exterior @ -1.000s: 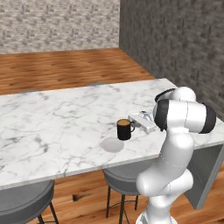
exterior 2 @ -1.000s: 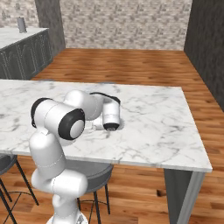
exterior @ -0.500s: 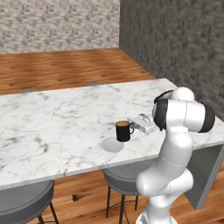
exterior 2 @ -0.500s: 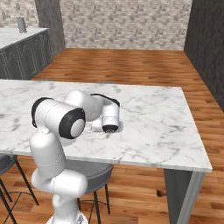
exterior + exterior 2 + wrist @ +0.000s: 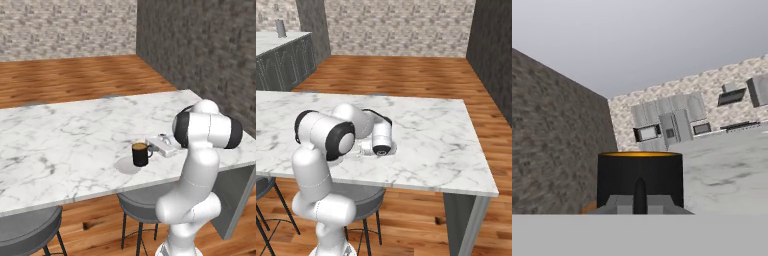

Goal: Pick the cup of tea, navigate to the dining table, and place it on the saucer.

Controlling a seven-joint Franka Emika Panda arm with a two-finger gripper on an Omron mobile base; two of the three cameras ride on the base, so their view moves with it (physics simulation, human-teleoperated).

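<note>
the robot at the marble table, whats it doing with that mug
The white arm has its gripper right beside the cup of tea, which is held upright above the dining table. In the hand view the cup sits just ahead of the fingertips. A pale round patch under and beside the cup looks like the saucer. The fingers are gripping the cup by its handle.

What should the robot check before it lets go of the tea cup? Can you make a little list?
1. Cup of tea upright, tea level at the rim: ok.
2. Cup down on the dining table: not yet, it is still held above it.
3. Cup on the saucer: not yet, the pale disc is clear beside it.
4. Gripper close beside the cup's handle: ok.
5. Gripper open or shut: shut on the handle.
6. Table around the cup free of clutter: ok.
</note>
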